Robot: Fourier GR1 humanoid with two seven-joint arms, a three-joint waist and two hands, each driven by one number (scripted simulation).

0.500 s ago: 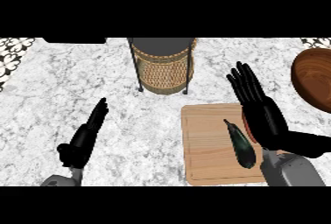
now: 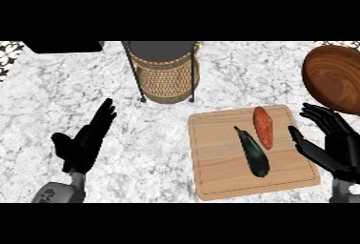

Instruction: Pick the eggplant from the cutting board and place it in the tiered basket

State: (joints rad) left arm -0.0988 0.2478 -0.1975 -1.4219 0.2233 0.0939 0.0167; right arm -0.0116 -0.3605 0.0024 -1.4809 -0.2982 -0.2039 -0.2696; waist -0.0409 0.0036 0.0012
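Observation:
A dark eggplant [image 2: 254,152] lies on the wooden cutting board [image 2: 218,167], slanted with its stem toward the far left. Beside it on the board is an orange-red vegetable [image 2: 264,127]. The tiered wicker basket [image 2: 166,70] stands on its black wire frame at the back of the counter, above the board's left corner. My right hand [image 2: 329,143] is open at the board's right edge, fingers straight and apart from the eggplant. Over the marble at the lower left my left hand [image 2: 85,141] rests open, fingers up.
A brown wooden bowl [image 2: 335,78] sits at the right edge, just behind my right hand. A dark object [image 2: 62,46] lies at the back left. Marble counter [image 2: 56,90] stretches between my left hand and the basket.
My right hand has shifted right, off the board, uncovering the orange-red vegetable. The left hand has turned, its thumb spread out.

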